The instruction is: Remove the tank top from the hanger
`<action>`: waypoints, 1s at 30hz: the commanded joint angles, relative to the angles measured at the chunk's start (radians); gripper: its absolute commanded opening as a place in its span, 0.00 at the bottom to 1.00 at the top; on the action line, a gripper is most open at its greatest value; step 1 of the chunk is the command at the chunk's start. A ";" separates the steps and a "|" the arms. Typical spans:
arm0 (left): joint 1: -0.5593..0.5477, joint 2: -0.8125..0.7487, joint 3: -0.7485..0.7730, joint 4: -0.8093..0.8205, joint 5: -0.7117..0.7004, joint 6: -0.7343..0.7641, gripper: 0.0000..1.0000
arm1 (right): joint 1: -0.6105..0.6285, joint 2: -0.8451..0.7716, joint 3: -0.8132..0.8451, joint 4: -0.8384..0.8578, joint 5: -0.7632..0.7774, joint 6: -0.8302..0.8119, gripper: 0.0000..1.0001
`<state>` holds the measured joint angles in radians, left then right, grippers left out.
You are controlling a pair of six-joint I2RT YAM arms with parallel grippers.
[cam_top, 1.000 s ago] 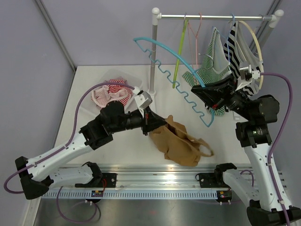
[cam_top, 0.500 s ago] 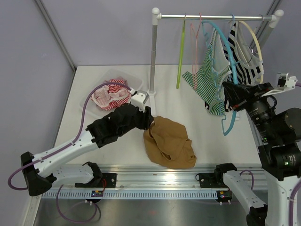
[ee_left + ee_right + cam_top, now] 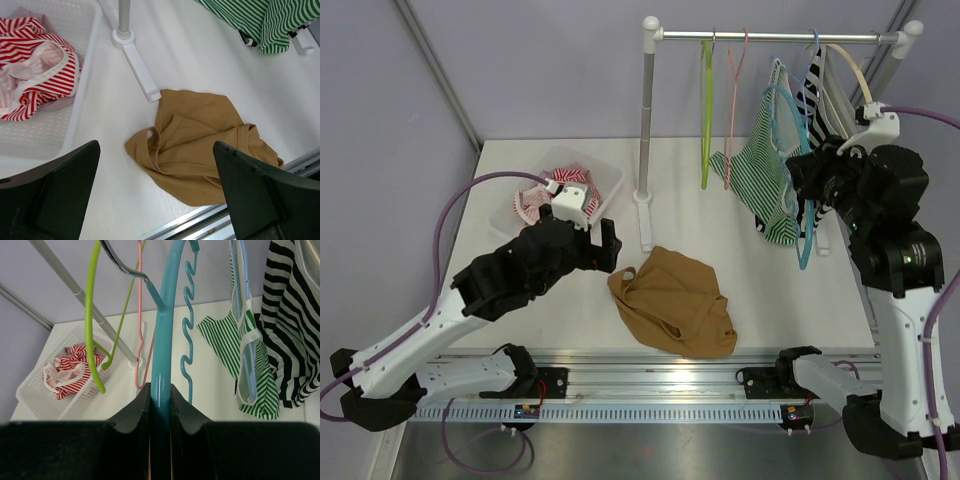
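One tank top (image 3: 670, 310) heaped on table (image 3: 765, 290); hanger (image 3: 162, 340) clamped.

The tank top (image 3: 670, 312) is tan, the hanger (image 3: 162, 355) blue.

I am holding a smooth, glossy blue plastic hanger (image 3: 161, 340); the tank top (image 3: 200, 150) is lying as soft, matt tan cloth on a matt white table (image 3: 210, 67) with faint grain.
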<state>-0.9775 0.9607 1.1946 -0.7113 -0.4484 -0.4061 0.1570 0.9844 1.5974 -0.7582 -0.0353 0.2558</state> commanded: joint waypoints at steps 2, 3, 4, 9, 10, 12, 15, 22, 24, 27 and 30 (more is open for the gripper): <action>-0.001 -0.046 0.040 -0.099 -0.098 -0.007 0.99 | 0.001 0.131 0.124 0.089 0.029 -0.062 0.00; -0.001 -0.054 0.037 -0.103 -0.101 -0.004 0.99 | 0.001 0.157 0.140 0.097 0.029 -0.066 0.00; -0.001 -0.068 0.033 -0.106 -0.101 -0.002 0.99 | 0.001 0.202 0.172 0.115 0.022 -0.067 0.00; -0.001 -0.089 0.002 -0.122 -0.102 0.007 0.99 | 0.001 0.338 0.278 0.148 0.002 -0.072 0.00; -0.001 -0.092 0.000 -0.126 -0.102 0.010 0.99 | 0.001 0.388 0.321 0.149 -0.008 -0.073 0.00; -0.001 -0.096 -0.006 -0.132 -0.101 0.012 0.99 | 0.001 0.436 0.366 0.152 -0.021 -0.073 0.00; -0.001 -0.097 -0.015 -0.126 -0.101 0.020 0.99 | 0.003 0.517 0.433 0.166 -0.026 -0.070 0.00; -0.001 -0.080 -0.040 -0.099 -0.078 0.026 0.99 | 0.001 0.654 0.556 0.145 -0.048 -0.056 0.00; -0.001 -0.071 -0.040 -0.090 -0.064 0.026 0.99 | 0.001 0.657 0.541 0.155 -0.058 -0.044 0.00; -0.001 -0.054 -0.044 -0.056 -0.021 0.016 0.99 | 0.001 0.646 0.490 0.187 -0.057 -0.032 0.00; -0.004 -0.030 -0.069 0.013 0.051 -0.003 0.99 | 0.001 0.634 0.466 0.195 -0.057 -0.026 0.00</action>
<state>-0.9779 0.9123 1.1465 -0.8043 -0.4751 -0.3939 0.1570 1.6547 2.0682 -0.6594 -0.0731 0.2169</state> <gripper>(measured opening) 0.988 0.211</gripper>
